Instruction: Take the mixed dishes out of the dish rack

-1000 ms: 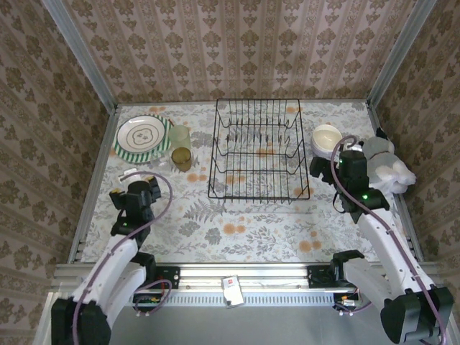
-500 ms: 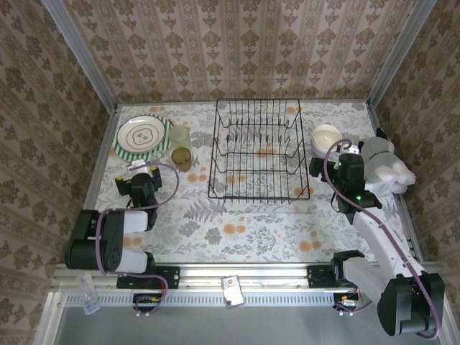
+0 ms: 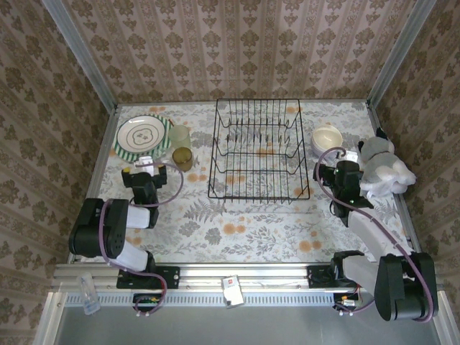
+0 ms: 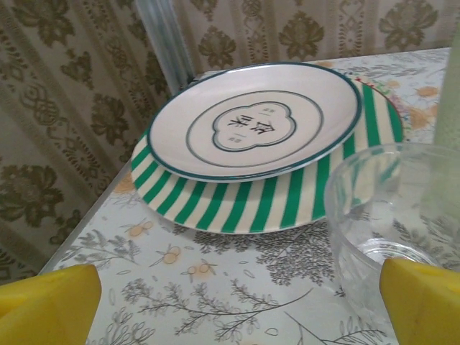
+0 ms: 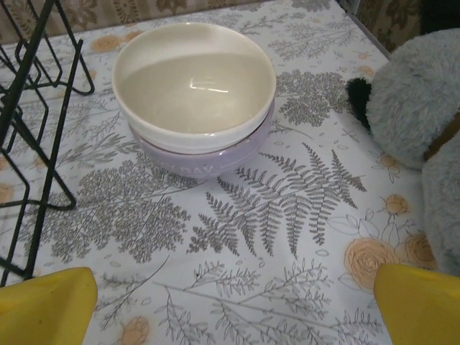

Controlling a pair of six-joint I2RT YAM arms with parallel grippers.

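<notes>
The black wire dish rack point(image 3: 259, 147) stands mid-table with nothing in its slots. A white plate point(image 4: 255, 118) lies on a green-striped plate point(image 4: 287, 198) at the back left point(image 3: 144, 135). Beside them are a pale tumbler point(image 3: 180, 136), a small amber cup point(image 3: 181, 158) and a clear glass. A cream bowl point(image 5: 192, 83) sits nested in a lilac bowl point(image 5: 208, 159) at the back right point(image 3: 327, 138). My left gripper point(image 4: 237, 316) is open, low, just short of the plates. My right gripper point(image 5: 233, 309) is open in front of the bowls.
A grey-white soft toy point(image 3: 384, 167) lies against the right wall, close to my right gripper point(image 3: 345, 157); in the right wrist view the soft toy point(image 5: 424, 100) is at the right and the rack's corner wire point(image 5: 29, 108) at the left. The left gripper point(image 3: 146, 165) is near the left rail.
Both arms have folded down low over the table. The left wrist came forward toward the plates, and the right wrist sank slightly left. Both grippers stayed open and empty.
</notes>
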